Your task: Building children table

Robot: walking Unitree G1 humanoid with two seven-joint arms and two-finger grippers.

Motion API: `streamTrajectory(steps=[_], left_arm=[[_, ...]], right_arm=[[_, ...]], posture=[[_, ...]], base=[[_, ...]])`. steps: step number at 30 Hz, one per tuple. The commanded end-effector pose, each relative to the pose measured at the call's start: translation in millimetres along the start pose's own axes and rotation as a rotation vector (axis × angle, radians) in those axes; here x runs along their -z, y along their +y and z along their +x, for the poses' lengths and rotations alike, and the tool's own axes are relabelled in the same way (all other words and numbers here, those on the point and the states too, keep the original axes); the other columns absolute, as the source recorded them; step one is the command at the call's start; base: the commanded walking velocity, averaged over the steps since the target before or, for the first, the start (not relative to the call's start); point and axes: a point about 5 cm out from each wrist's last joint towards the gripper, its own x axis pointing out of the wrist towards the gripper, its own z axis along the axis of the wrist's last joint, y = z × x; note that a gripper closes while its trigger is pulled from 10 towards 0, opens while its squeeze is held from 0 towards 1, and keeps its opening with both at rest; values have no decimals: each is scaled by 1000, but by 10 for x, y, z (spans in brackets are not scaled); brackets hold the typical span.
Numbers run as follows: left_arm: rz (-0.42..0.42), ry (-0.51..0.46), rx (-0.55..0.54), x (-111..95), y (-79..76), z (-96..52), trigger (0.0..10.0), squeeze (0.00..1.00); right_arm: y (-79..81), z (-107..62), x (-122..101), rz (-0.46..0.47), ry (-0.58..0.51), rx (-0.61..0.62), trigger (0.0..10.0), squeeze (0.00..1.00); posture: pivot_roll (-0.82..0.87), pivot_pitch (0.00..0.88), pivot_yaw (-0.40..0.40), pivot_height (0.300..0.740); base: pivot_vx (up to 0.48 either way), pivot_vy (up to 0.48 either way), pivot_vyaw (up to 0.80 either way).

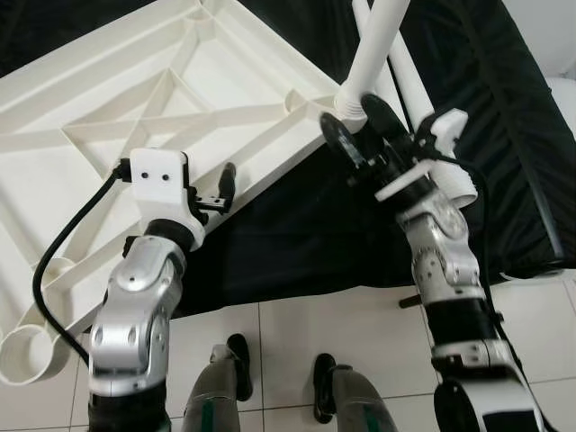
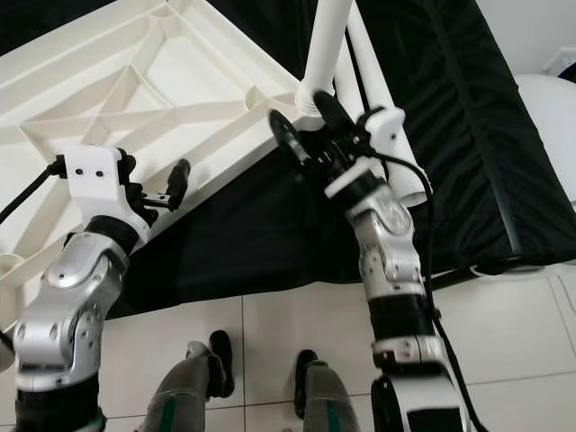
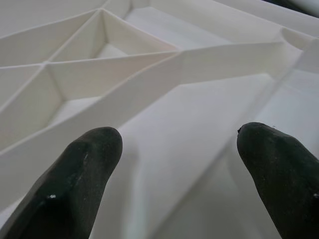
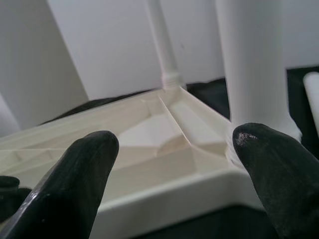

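Upturned white tabletop [image 1: 135,108] on black cloth [image 1: 468,135] (tiled floor [image 1: 351,324]).

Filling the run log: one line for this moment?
left tool open at tabletop edge | right tool open by fitted leg | spare legs on cloth

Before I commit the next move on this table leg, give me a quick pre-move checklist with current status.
1. White plastic table top lies upside down on the black cloth, ribs facing up: ok.
2. White round table leg stands in the near corner socket: ok; fully seated: cannot tell.
3. Right end effector sits at the leg's base, fingers open around the corner, not gripping: ok.
4. Left end effector at the top's near edge, fingers open, holding nothing: ok.
5. Spare white legs lie on the cloth behind the right arm: ok.
6. Far corner leg upright: ok.
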Motion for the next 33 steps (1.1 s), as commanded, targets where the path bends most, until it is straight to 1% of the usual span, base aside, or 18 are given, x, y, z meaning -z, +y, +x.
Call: streamTrajectory(steps=[1, 4, 7, 9, 10, 11, 12, 13, 15, 17, 19, 21, 24, 25, 27, 29, 32, 33], left_arm=[[-22, 17, -14, 61, 47, 53, 10000, 0], [-54, 20, -35, 76, 97, 109, 10000, 0], [-121, 45, -125, 173, 240, 262, 10000, 0], [-114, 57, -153, 226, 283, 308, 10000, 0], [-114, 57, -153, 226, 283, 308, 10000, 0], [-88, 63, -153, 252, 291, 317, 10000, 0], [-122, 61, -130, 281, 291, 328, 10000, 0], [-122, 61, -130, 281, 291, 328, 10000, 0], [-200, 54, -130, 339, 335, 331, 10000, 0], [-209, 65, -138, 366, 345, 334, 10000, 0], [-195, 53, -143, 378, 352, 326, 10000, 0], [-218, 19, -133, 378, 362, 318, 10000, 0], [-176, 10, -152, 367, 391, 333, 10000, 0], [-115, 1, -134, 355, 358, 340, 10000, 0], [-56, -36, -122, 328, 307, 313, 10000, 0], [-47, -52, -122, 322, 297, 303, 10000, 0], [-43, -51, -160, 355, 297, 204, 10000, 0], [-43, -51, -160, 355, 297, 204, 10000, 0]], right_arm=[[5, -68, 24, -25, 43, 59, 10000, 0], [1, -98, 60, -27, 67, 109, 10000, 0], [-44, -212, 258, -63, 165, 274, 10000, 0], [-34, -260, 322, -66, 198, 308, 10000, 0], [-34, -260, 322, -66, 198, 308, 10000, 0], [-44, -279, 335, -79, 202, 333, 10000, 0], [-43, -290, 341, -95, 205, 348, 10000, 0], [-43, -290, 341, -95, 205, 348, 10000, 0], [-21, -315, 306, -94, 166, 362, 10000, 0], [-6, -322, 287, -99, 157, 359, 10000, 0], [-1, -338, 273, -109, 150, 368, 10000, 0], [5, -382, 257, -125, 149, 396, 10000, 0], [5, -409, 226, -152, 135, 417, 10000, 0], [14, -439, 216, -160, 132, 431, 10000, 0], [31, -499, 226, -194, 152, 452, 10000, 0], [37, -516, 232, -209, 161, 460, 10000, 0], [47, -586, 261, -254, 180, 492, 10000, 0], [47, -586, 261, -254, 180, 492, 10000, 0]], posture=[[47, 229, -8, 740], [39, 205, -6, 740], [14, 152, 11, 740], [14, 152, 11, 740], [14, 152, 11, 740], [6, 137, 14, 740], [2, 128, 16, 740], [2, 128, 16, 740], [-13, 122, 18, 740], [-13, 122, 18, 740], [-20, 127, 22, 740], [-27, 140, 29, 740], [-31, 146, 27, 740], [-31, 153, 16, 740], [-31, 151, 16, 740], [-31, 151, 16, 740], [-21, 139, 18, 740], [-21, 139, 18, 740]], base=[[0, 0, 0], [0, 0, 0], [0, 0, 0], [0, 0, 0], [0, 0, 0], [0, 0, 0], [0, 0, 0], [0, 0, 0], [0, 0, 0], [0, 0, 0], [0, 0, 0], [0, 0, 0], [0, 0, 0], [0, 0, 0], [0, 0, 0], [0, 0, 0], [0, 0, 0], [0, 0, 0]])
